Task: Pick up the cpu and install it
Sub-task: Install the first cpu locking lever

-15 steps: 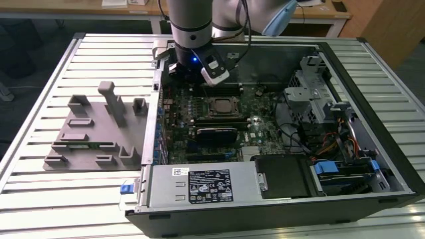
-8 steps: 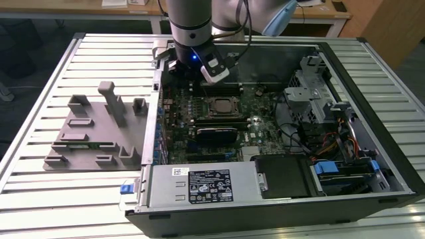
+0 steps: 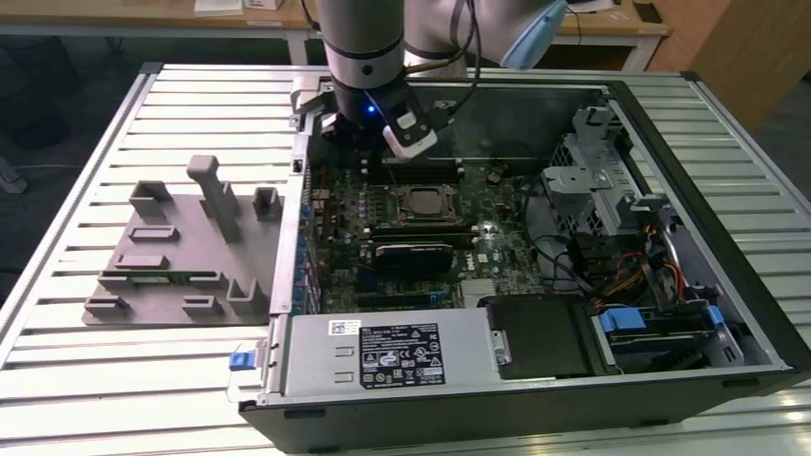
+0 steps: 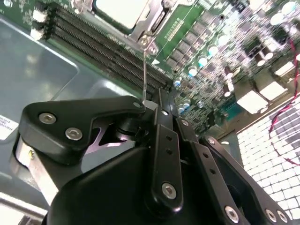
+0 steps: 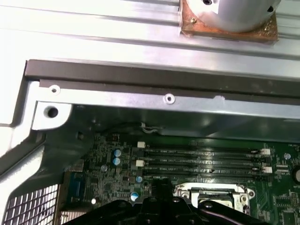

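Observation:
The cpu (image 3: 424, 200) is a shiny silver square lying flat in its socket in the middle of the green motherboard, inside the open computer case. In the second wrist view the cpu (image 4: 123, 9) sits inside the metal socket frame (image 4: 150, 26). My gripper (image 3: 375, 152) hangs above the board just behind the socket, over the memory slots, with its black fingers drawn together. A thin metal lever (image 4: 144, 75) rises from the socket corner up to my gripper (image 4: 157, 104); whether it is pinched I cannot tell. The first wrist view has my gripper (image 5: 162, 187) beside the socket frame (image 5: 187, 191).
A grey fixture plate (image 3: 178, 252) with upright blocks lies on the slatted table at the exterior view's left. Memory slots (image 5: 201, 159) run behind the socket. The case's back wall (image 5: 164, 79), a power supply (image 3: 393, 356) and a drive cage (image 3: 595, 195) hem in the board.

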{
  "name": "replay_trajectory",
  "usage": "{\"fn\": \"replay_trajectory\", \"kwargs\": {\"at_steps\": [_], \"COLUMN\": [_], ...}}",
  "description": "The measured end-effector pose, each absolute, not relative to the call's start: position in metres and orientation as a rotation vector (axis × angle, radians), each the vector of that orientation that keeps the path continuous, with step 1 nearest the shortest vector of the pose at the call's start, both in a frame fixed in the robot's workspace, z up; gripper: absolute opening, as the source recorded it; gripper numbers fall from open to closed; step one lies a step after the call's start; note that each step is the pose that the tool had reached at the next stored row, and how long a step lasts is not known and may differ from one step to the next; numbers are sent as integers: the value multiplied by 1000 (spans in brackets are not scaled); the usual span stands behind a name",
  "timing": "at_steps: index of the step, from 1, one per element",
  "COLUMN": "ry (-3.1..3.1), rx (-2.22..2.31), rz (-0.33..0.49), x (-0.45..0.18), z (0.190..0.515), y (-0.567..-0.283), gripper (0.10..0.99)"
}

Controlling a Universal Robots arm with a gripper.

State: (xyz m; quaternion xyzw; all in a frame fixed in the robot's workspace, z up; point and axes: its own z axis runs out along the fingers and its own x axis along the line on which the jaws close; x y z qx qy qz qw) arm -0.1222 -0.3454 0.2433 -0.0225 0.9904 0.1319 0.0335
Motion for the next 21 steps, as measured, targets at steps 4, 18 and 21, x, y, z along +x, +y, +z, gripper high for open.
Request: {"fn": "replay_trajectory", "kwargs": {"at_steps": [4, 18, 21], "ry": [3045, 3045, 3045], "rx": [-69, -69, -69], "rz": [420, 420, 419], "x": [-121, -88, -87], "z": [243, 243, 243], "y": [-345, -345, -345], "gripper": [106, 106, 106]}}
